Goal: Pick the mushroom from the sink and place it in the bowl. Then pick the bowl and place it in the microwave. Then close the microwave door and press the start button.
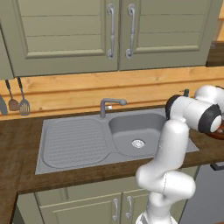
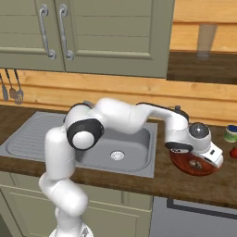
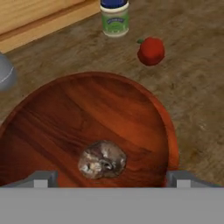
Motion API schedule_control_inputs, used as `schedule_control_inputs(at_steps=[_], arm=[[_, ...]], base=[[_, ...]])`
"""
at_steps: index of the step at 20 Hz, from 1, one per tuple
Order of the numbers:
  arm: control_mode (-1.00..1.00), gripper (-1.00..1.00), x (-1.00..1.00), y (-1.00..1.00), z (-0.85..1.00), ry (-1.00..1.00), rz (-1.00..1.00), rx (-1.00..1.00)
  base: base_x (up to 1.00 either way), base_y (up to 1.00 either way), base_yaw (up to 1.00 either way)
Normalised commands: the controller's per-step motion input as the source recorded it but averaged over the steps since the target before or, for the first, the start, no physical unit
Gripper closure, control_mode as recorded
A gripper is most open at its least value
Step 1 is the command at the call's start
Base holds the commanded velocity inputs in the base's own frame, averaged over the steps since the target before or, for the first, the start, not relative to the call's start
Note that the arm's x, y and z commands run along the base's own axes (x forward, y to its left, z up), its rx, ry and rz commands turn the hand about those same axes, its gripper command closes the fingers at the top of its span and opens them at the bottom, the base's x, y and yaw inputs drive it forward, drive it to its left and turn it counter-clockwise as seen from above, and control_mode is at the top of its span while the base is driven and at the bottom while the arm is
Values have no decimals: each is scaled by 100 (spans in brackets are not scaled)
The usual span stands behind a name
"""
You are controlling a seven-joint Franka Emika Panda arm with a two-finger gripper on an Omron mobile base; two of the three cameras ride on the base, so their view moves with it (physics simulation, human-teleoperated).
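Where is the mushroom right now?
The mushroom lies inside the bowl, on the counter right of the sink, under the open gripper.

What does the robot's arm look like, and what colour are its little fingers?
The arm is smooth, rounded and glossy white, built of fat tube-shaped pieces with dark bands and round caps at the joints. The hand is a white block ending in the gripper, whose two small, square finger tips look grey. No cables are visible.
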Motion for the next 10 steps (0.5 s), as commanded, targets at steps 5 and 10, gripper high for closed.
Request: schedule_control_inputs(at_steps=[5,10], arm=[[-100,-100,-59,-5,30,2,-33,19],[-100,-100,-58,31,41,-1,-8,-2]], base=[[0,0,0],[0,0,0]])
